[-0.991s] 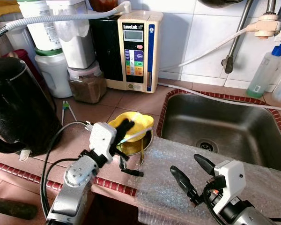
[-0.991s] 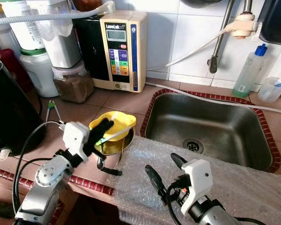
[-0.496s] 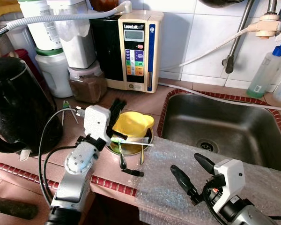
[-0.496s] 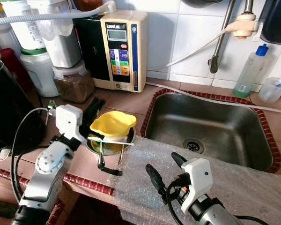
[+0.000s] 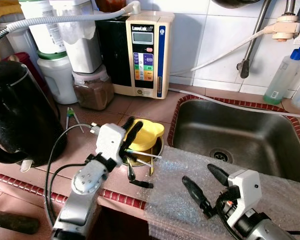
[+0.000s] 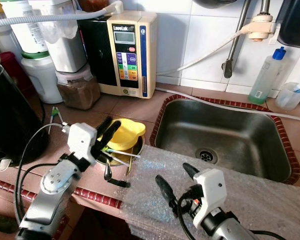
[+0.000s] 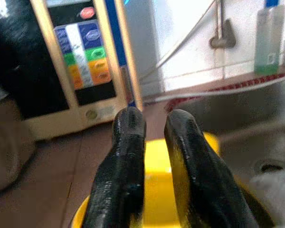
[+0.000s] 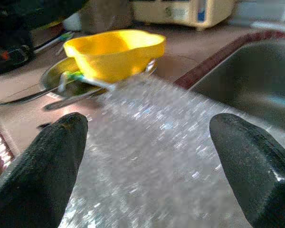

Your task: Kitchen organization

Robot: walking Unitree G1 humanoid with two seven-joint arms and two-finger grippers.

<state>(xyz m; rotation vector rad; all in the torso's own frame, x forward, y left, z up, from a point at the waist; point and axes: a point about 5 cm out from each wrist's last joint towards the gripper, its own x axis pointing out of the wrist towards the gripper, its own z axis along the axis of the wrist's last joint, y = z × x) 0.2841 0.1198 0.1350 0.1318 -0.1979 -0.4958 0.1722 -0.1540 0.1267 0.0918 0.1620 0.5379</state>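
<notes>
A yellow plastic bowl point(image 5: 150, 134) sits tilted in a shallow metal dish point(image 5: 158, 148) on the tiled counter, left of the sink. Spoons point(image 5: 130, 171) and a white stick with a green tip point(image 5: 140, 153) lie across the dish. My left gripper point(image 5: 131, 129) is at the bowl's left rim, its fingers point(image 7: 128, 156) nearly together with nothing pinched between them. My right gripper point(image 5: 206, 184) hangs open over the sheet of bubble wrap point(image 5: 185, 170) at the counter's front edge, nothing between its fingers point(image 8: 47, 161).
A steel sink point(image 5: 240, 132) lies to the right. A black kettle point(image 5: 17, 115) stands at the left, with its cable looping past my left arm. Along the back wall are a water ioniser point(image 5: 145, 55), a brown-filled jar point(image 5: 92, 90), white containers and a clear bottle point(image 5: 284, 77).
The left gripper swung left and back, then came forward again. The bowl sits as before in the dish. The right gripper has hardly moved.
</notes>
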